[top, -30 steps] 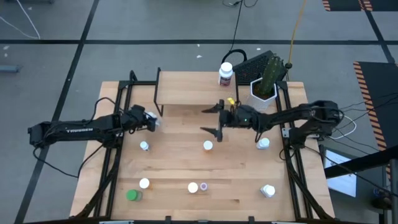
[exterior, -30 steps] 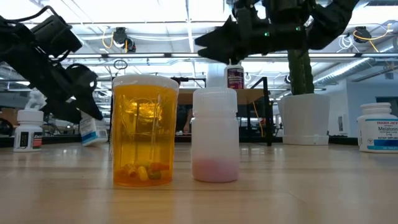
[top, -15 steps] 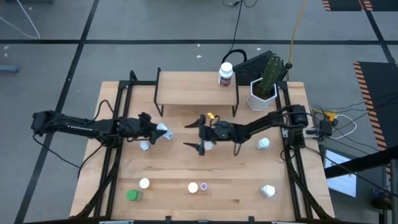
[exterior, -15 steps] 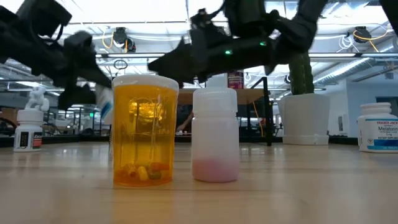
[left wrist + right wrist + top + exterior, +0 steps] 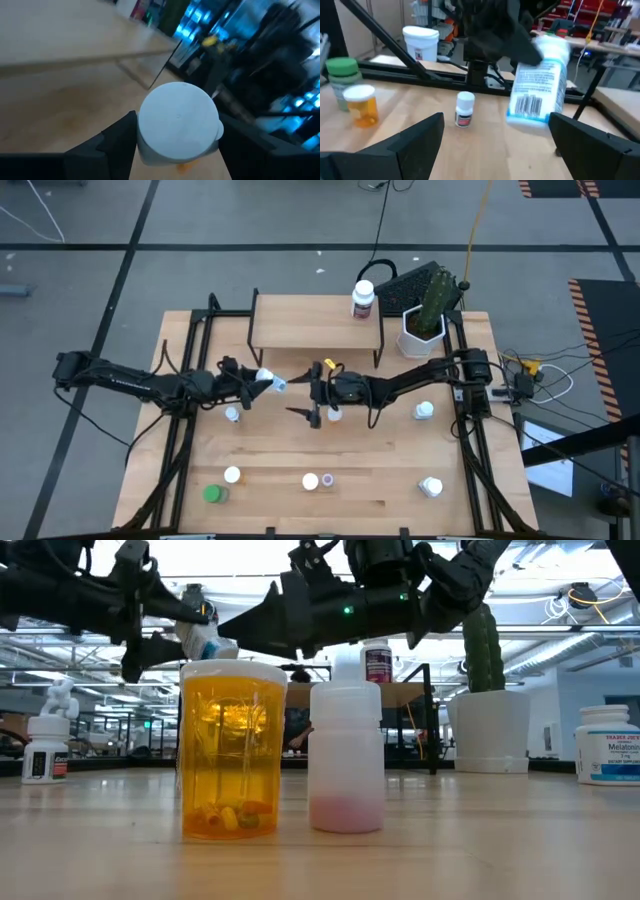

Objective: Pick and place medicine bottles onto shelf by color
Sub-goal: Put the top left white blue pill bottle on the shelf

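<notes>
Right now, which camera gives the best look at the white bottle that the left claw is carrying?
The right wrist view: the white bottle shows whole, label included, gripped by the left claw. The left wrist view shows only its cap. In the high view it is tiny; in the low view, partly hidden.

Shelf [image 5: 305, 323]: table's far edge, one bottle [image 5: 363, 298] on its right end; plant pot [image 5: 423, 332] right of it.

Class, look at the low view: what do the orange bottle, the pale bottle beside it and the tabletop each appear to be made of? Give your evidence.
Orange bottle: likely clear amber plastic, glossy; pills show through its wall.
Pale bottle: probably frosted, translucent plastic; pink contents show dimly at the bottom.
Tabletop: light wood, smooth and matte; plank seams show from above.
</notes>
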Robot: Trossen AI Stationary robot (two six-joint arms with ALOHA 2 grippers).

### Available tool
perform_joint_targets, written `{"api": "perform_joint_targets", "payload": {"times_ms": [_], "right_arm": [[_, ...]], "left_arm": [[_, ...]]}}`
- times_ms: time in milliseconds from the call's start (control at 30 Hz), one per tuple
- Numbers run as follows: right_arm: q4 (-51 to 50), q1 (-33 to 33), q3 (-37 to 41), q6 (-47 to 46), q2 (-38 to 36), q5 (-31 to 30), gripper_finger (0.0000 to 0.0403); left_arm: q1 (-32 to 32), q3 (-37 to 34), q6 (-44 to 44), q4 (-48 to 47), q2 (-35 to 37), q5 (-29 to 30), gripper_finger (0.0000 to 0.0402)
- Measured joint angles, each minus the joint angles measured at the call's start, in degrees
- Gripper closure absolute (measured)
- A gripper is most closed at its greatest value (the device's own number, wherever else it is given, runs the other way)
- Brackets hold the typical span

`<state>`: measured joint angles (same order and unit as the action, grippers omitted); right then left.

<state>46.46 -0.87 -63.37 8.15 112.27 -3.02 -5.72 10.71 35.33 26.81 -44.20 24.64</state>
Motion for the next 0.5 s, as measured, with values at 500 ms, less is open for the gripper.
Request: {"api": "perform_joint_targets", "payload": {"times_ms": [500], "right_arm": [[2.41,0.25,0.01,4.14,-0.28,-6.85,0.0092]], "left_arm": [[-2.17,15.35,-4.67,-4.93,-15.81,3.86,0.0156]]}}
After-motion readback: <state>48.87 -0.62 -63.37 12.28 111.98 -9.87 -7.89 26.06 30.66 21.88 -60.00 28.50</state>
